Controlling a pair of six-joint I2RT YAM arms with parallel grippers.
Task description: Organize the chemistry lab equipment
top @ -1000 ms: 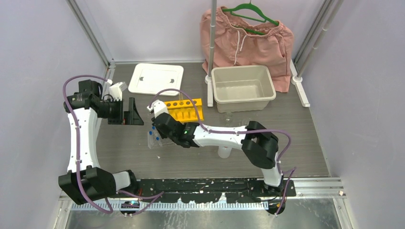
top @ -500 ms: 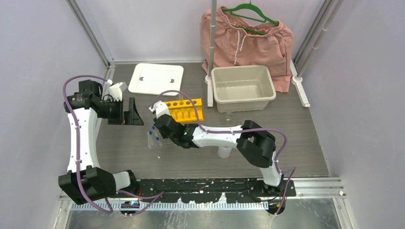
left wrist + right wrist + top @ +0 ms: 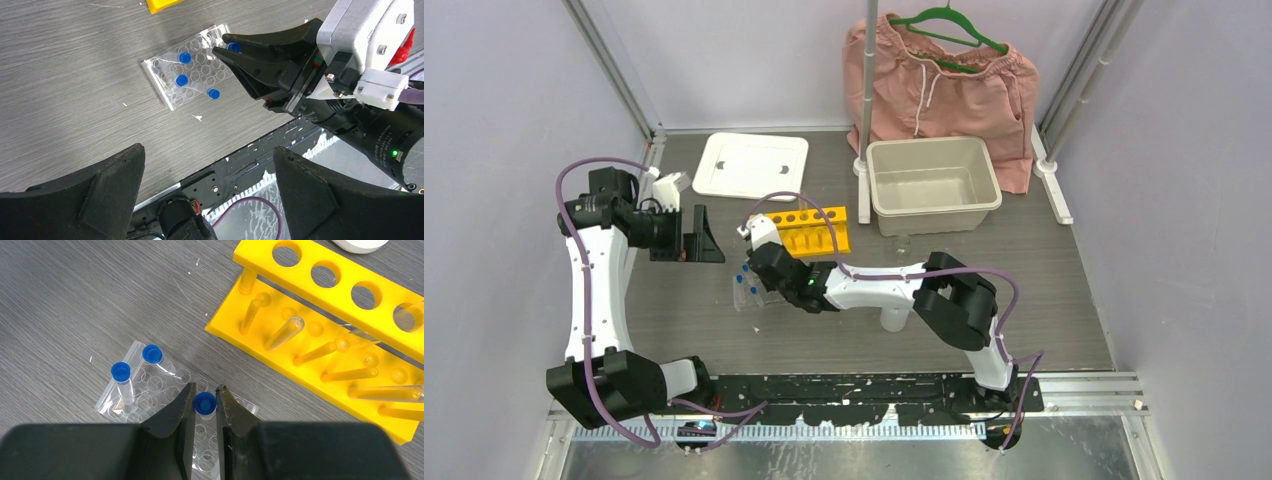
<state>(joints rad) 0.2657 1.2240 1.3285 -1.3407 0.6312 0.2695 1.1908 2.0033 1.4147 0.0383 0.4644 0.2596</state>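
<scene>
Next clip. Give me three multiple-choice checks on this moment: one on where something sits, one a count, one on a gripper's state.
1. In the top view, the yellow rack lies, relative to the clear rack:
A) nearer the arm bases
B) farther from the arm bases
C) stacked on it

2. Blue caps showing in the left wrist view:
A) two
B) seven
C) four

3. The right gripper is:
A) shut on a blue-capped tube
B) wide open
C) shut on nothing

Answers: 1 B, the yellow rack sits beyond the clear one. 2 C, three at the clear rack plus one held by the right gripper. 3 A, its jaws pinch the cap from both sides.
</scene>
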